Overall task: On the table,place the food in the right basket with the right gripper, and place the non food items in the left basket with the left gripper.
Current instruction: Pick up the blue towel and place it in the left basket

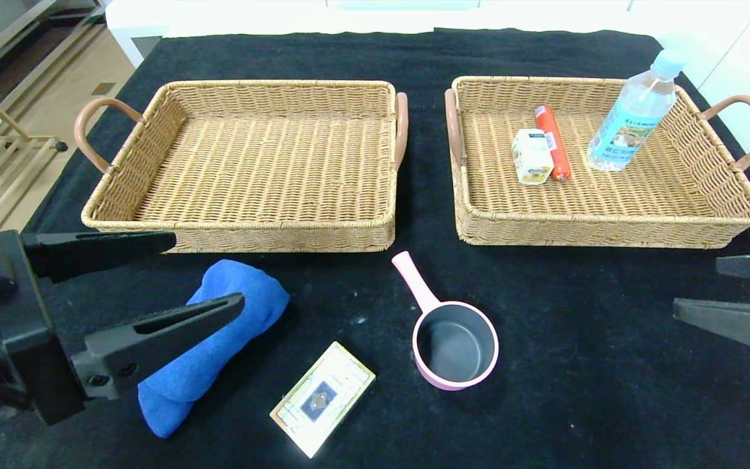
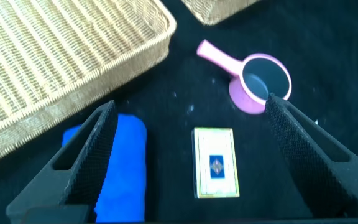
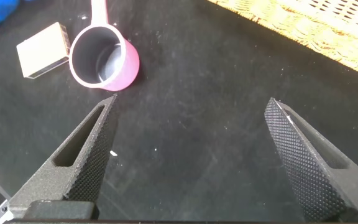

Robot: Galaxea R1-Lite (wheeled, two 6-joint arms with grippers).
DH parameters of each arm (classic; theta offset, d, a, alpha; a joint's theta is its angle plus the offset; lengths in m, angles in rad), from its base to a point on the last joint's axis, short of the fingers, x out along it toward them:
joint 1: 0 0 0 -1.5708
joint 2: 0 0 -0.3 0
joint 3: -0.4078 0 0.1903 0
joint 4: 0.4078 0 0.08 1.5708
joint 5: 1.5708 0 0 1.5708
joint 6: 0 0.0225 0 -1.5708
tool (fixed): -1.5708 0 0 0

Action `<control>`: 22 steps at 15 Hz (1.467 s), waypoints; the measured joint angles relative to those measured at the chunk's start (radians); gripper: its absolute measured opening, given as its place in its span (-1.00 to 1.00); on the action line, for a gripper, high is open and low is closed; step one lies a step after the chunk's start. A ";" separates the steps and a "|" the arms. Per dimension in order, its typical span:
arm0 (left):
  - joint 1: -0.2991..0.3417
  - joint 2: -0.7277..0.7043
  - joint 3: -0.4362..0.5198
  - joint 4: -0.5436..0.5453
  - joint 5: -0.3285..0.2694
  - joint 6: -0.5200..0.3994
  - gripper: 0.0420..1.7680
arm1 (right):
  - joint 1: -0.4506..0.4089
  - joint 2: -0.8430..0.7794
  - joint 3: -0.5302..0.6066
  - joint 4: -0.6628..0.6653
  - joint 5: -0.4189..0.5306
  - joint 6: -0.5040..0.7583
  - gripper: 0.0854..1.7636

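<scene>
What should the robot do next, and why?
Probably lower the open left claw onto the blue cloth just under it. The left basket holds nothing yet, while the cloth, the card box and the pink pot lie on the table.

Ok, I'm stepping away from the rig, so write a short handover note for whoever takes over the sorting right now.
Left hand: open, holding nothing, over the blue cloth.
Right hand: open, holding nothing, at the table's right edge in front of the right basket.
Done: water bottle, red sausage and small carton are in the right basket.
Left: left basket holds nothing; the blue cloth, card box and pink saucepan lie on the table in front of the baskets, all for the left hand.
</scene>
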 joint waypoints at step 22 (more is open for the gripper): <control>0.000 0.237 -0.268 0.569 0.384 0.031 0.94 | 0.004 -0.004 0.006 0.024 -0.001 -0.007 0.94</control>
